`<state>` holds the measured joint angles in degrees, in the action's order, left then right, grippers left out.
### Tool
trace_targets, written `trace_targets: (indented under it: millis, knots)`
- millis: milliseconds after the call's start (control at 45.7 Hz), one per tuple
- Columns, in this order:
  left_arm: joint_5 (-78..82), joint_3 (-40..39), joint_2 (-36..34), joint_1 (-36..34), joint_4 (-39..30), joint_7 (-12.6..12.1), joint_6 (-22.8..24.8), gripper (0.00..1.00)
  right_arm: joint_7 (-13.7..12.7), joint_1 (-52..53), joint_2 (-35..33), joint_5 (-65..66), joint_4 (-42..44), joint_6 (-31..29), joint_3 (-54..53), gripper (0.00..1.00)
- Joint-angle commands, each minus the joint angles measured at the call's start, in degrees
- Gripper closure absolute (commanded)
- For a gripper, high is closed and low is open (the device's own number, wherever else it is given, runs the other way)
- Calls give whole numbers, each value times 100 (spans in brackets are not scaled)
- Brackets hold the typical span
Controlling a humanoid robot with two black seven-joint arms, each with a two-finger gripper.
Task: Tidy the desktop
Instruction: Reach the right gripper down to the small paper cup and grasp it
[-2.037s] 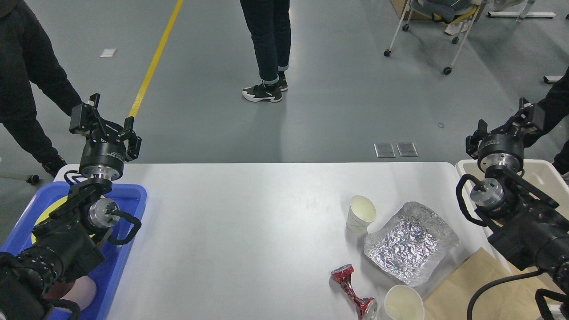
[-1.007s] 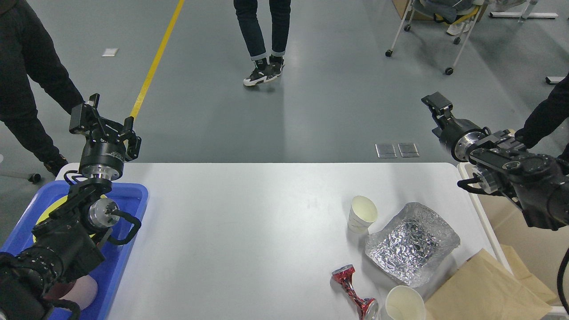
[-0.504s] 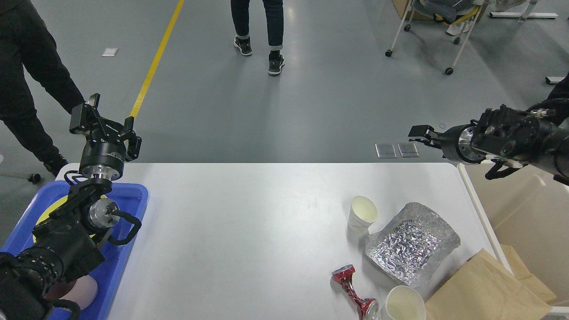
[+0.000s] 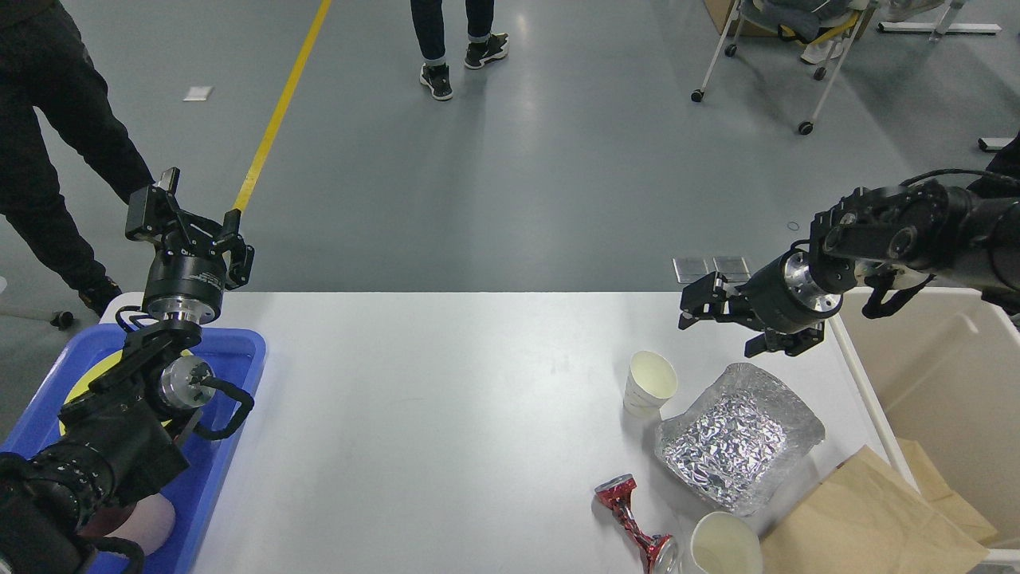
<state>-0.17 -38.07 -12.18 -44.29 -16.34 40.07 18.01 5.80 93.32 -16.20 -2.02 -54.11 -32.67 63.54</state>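
Right gripper point(image 4: 721, 320), fingers spread and empty, hangs over the desktop point(image 4: 446, 414) near its far right corner. I'd drop straight onto the paper cup point(image 4: 649, 383), squeezing gently. Left gripper point(image 4: 187, 227) open, idle.

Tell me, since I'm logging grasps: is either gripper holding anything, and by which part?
Nothing is held. The right gripper hangs open above the desktop; the left gripper is open and empty too.

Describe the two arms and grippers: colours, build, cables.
Both arms are black with silver metal wrist rings. The left gripper and right gripper are black, each with two blocky fingers. A black cable loops beside the left arm's silver joint; another runs along the right arm.
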Motion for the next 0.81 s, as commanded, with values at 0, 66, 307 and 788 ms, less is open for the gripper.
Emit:
trace_targets:
  millis: [0,66,307,788]
  knots:
    - [-1,-7,-3,-1,0,1,0,4,0,2,178,0,-83,-38,-70,0]
    - [-1,-7,-3,-1,0,1,0,4,0,-7,283,9,-83,6,-70,0]
    - [-1,-7,-3,-1,0,1,0,4,0,-709,687,0,190,1244,-132,0]
    - [-1,-7,-3,-1,0,1,0,4,-9,-1632,1206,9,893,1720,-9,0]
